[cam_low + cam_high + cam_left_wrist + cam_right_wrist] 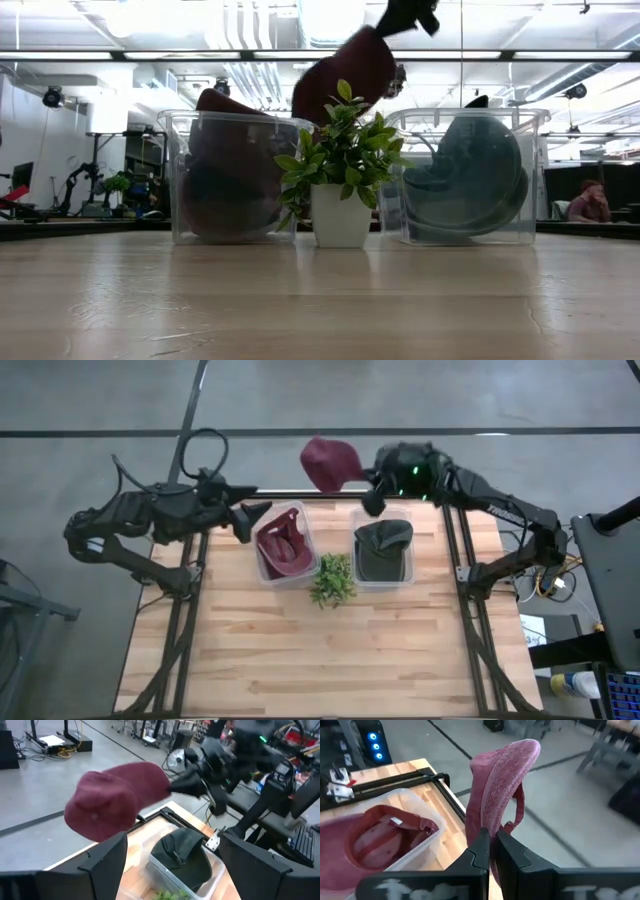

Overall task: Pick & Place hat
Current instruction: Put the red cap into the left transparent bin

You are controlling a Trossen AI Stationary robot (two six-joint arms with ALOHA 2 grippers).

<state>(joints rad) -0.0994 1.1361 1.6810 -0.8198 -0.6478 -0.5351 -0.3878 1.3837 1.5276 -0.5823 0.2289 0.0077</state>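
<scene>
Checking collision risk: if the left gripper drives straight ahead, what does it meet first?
Likely the maroon hat hanging from the right gripper; the left gripper, jaws open, points at it. Depth is unclear.

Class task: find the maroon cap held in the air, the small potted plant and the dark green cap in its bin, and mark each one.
Maroon cap (331,462), high view, on its crown.
Plant (340,150), low view, on its leaves.
Dark green cap (384,538), high view, on its crown inside the bin.

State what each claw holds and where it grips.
The right claw pinches the maroon hat by its rim edge. The left claw is open, holding nothing.
</scene>
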